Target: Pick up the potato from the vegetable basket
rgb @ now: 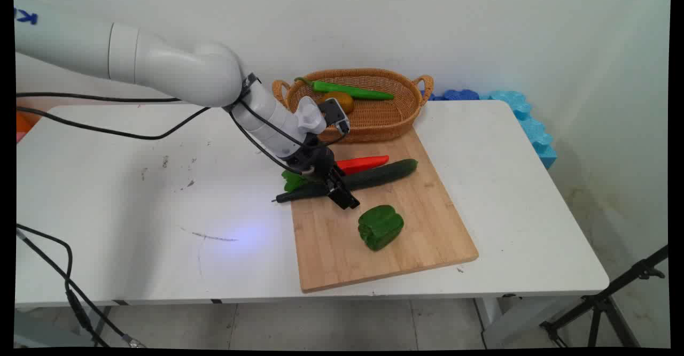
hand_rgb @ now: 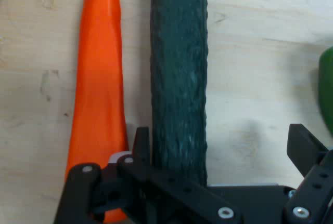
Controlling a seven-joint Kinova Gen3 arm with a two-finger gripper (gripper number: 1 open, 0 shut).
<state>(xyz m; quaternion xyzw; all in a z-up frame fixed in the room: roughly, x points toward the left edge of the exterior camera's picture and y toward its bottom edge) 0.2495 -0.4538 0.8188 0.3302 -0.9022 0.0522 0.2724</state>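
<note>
Dark green cucumber (hand_rgb: pixel 178 73) lies between the wide-open fingers of the gripper (hand_rgb: pixel 223 156), touching one finger; a red pepper (hand_rgb: pixel 99 94) lies just outside that finger. Beyond the other finger sits a green bell pepper (rgb: pixel 380 227) on the wooden board (rgb: pixel 422 222); a basket (rgb: pixel 398 118) stands behind.

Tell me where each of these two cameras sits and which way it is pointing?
Main view: fixed above the table's near side, looking down across the white table toward the wall; shows the white arm and its end effector over the cutting board.
Hand view: mounted on the hand, looking along the end effector at the board; its black linkage and two fingers rise from the bottom edge.
Shared: both show the cucumber, the red pepper beside it, and the green bell pepper.
</note>
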